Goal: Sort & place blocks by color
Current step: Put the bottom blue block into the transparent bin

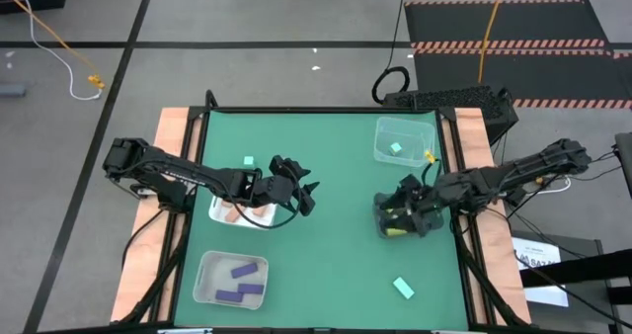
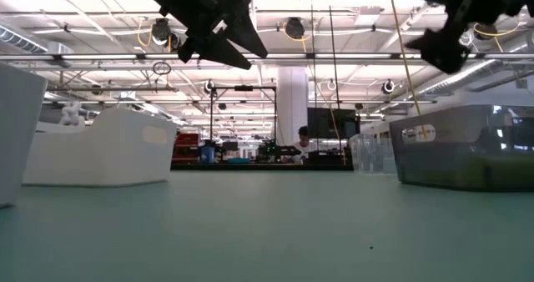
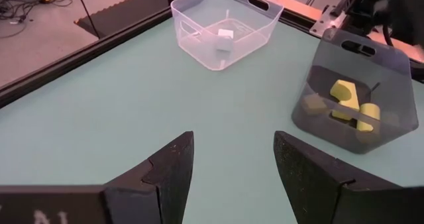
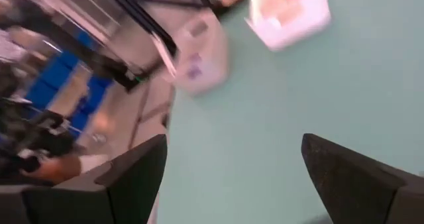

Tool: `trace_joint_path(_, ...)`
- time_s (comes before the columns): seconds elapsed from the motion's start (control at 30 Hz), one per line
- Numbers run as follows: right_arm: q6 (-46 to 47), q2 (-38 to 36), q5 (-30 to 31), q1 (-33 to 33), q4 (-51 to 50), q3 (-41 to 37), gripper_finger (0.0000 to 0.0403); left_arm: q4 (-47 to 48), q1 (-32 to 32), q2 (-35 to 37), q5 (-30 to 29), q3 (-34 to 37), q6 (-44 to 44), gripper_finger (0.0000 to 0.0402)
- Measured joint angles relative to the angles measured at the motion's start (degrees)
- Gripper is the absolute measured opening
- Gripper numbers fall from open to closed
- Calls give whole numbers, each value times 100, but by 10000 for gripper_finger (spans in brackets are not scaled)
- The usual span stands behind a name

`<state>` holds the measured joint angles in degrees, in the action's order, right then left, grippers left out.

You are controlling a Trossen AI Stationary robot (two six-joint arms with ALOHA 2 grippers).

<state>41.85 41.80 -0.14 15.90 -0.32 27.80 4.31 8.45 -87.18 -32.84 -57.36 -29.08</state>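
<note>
Green tabletop [image 1: 326,186] w/ trays, grey floor [image 1: 247,18] around.

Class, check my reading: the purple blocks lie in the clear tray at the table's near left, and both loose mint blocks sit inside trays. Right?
Not quite. The purple blocks are in that tray, but the high view shows both loose mint blocks on the bare table, outside any tray.

The right wrist view is smeared, so the white tray [image 4: 288,12] and clear tray [image 4: 197,58] show no countable blocks; the right gripper [image 1: 403,215] hides much of the dark tray [image 1: 387,225] from above.
</note>
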Motion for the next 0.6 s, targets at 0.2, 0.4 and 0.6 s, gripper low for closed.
trace_joint_path(0.2, 601, 504, -10, 292, -320, 89, 338, -2, -11, 0, 0, 0, -11, 209)
trace_joint_path(0.4, 455, 1255, 39, 732, -1535, 1180, 338, -21, -17, -1, -2, 0, -26, 209)
trace_joint_path(0.6, 802, 2198, 326, 1143, -3574, 2215, 338, -17, -15, 0, -2, 0, -105, 209)
